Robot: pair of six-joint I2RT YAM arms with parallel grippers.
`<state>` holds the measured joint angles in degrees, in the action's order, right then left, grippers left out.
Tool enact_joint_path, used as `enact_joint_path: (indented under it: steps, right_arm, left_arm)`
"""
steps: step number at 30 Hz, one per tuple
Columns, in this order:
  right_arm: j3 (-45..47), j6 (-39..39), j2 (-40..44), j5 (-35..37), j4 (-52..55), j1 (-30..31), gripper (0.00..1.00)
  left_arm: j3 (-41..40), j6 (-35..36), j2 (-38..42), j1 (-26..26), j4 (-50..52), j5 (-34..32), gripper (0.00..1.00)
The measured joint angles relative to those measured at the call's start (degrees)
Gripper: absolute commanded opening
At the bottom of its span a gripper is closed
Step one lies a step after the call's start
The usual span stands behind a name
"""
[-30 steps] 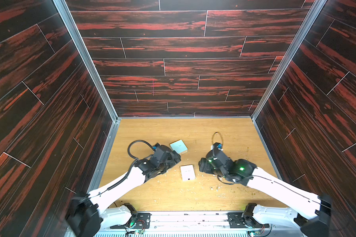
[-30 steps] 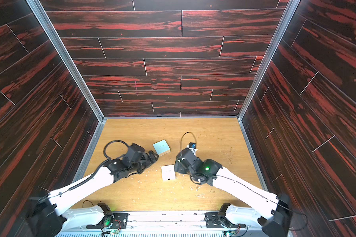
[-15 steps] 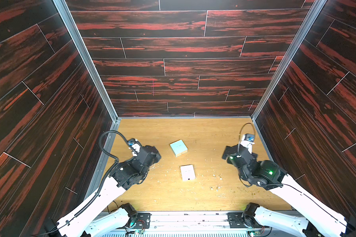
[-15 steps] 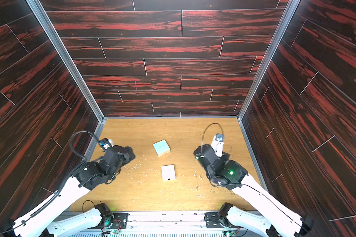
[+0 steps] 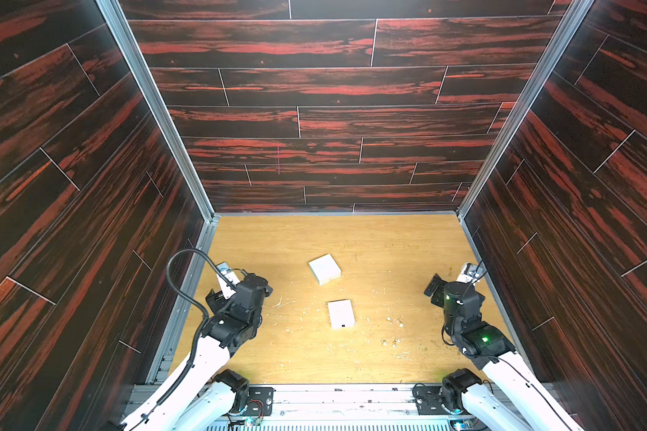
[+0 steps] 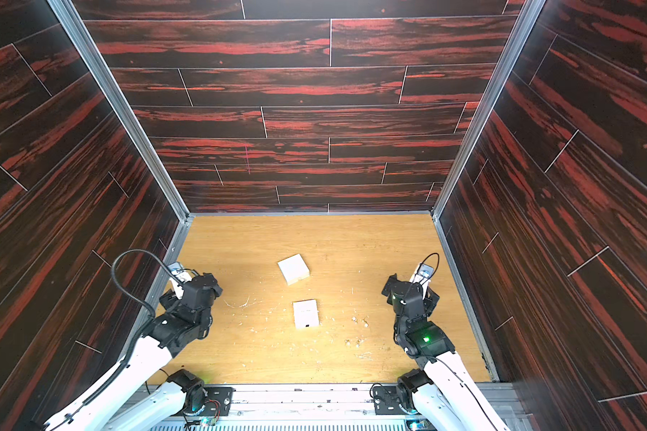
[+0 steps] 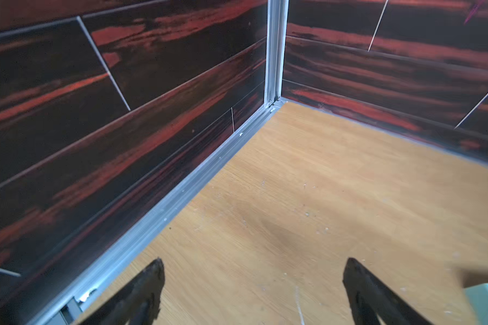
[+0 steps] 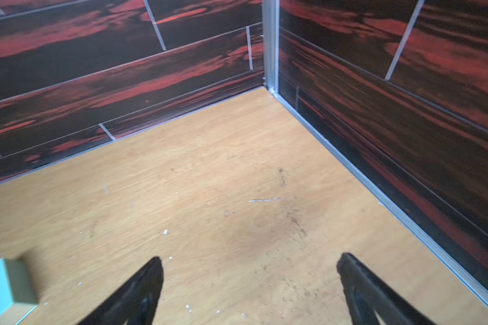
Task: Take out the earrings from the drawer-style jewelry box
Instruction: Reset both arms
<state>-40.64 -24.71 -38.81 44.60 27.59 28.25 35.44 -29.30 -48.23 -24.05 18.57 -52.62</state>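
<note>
1. Table [image 5: 408,253]: one, wooden, scuffed with many pale flecks.
2. Grippers: two. The left gripper [image 7: 254,261] and the right gripper [image 8: 248,257] each hang with fingers spread wide and nothing between them.
3. White boxes: two, a farther box [image 5: 324,268] and a nearer box [image 5: 340,314]. Both lie between the grippers, well apart from each.
4. Earrings [image 5: 389,319]: about four glints, seemingly two pairs, lying loose on the table between the nearer box and the right gripper. The exact count is unclear.
5. Risk: the studs resemble the flecks, so a reach could target the wrong speck. A careless fingertip could also scatter them.
</note>
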Motion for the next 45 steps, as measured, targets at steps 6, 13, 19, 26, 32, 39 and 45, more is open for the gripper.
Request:
enact_joint_path:
  steps: [6, 13, 19, 26, 32, 39, 45]
  right_arm:
    - [28.48, 12.61, -14.60, -2.82, -50.45, -12.41, 0.99]
    - [26.08, 17.53, -29.64, -5.20, -62.53, -15.26, 0.99]
    - [23.67, 20.74, -37.57, -11.47, -71.45, -18.53, 0.99]
    - [25.83, 24.79, -42.10, -18.40, -86.77, -21.27, 0.99]
    - [34.56, 26.29, -52.28, -23.26, -108.24, -23.80, 0.99]
    - [34.64, 27.17, -54.84, -26.51, -116.52, -24.15, 0.99]
    - [30.95, 26.38, -53.81, -26.62, -112.50, -25.07, 0.99]
  left_arm:
    - [-3.58, 10.36, -20.87, 11.80, -22.84, 2.16, 1.00]
    - [-0.87, 13.88, -37.13, 17.68, -29.57, 10.08, 1.00]
    - [2.97, 16.24, -41.83, 22.12, -36.79, 16.59, 1.00]
    - [-7.13, 17.33, -38.71, 24.48, -51.54, 22.14, 1.00]
    - [-18.88, 18.56, -36.09, 24.44, -65.79, 25.33, 1.00]
    - [-17.46, 19.78, -41.46, 24.37, -73.29, 26.84, 1.00]
    - [-13.40, 19.80, -41.35, 24.37, -71.73, 26.97, 1.00]
